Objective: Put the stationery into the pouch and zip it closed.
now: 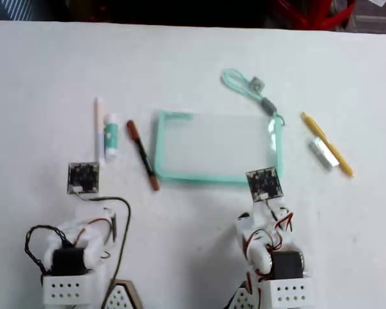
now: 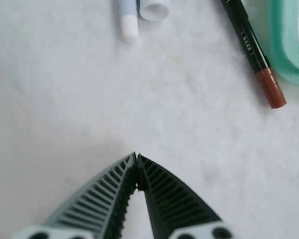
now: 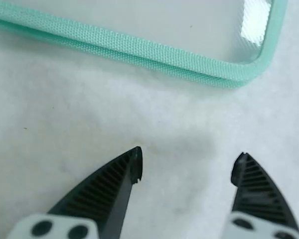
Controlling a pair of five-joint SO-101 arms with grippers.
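One white table (image 1: 51, 64), dark room (image 1: 148, 8) behind — left pincer (image 2: 137, 158) clenched empty, right pincer (image 3: 188, 162) released near the pouch (image 3: 139, 49).

The pouch (image 1: 215, 149) had a clear, glossy plastic window that caught some glare, edged all round in mint woven cloth with a rough, visible weave. The counter (image 1: 193, 58) looked matt white and faintly mottled. The left hand (image 2: 137, 158) and right hand (image 3: 187, 162) were both matt dark plastic, ribbed on the inner faces. The black pen (image 2: 251, 50) looked like smooth plastic with a slight sheen, and the small silvery piece (image 1: 320, 153) looked metallic.
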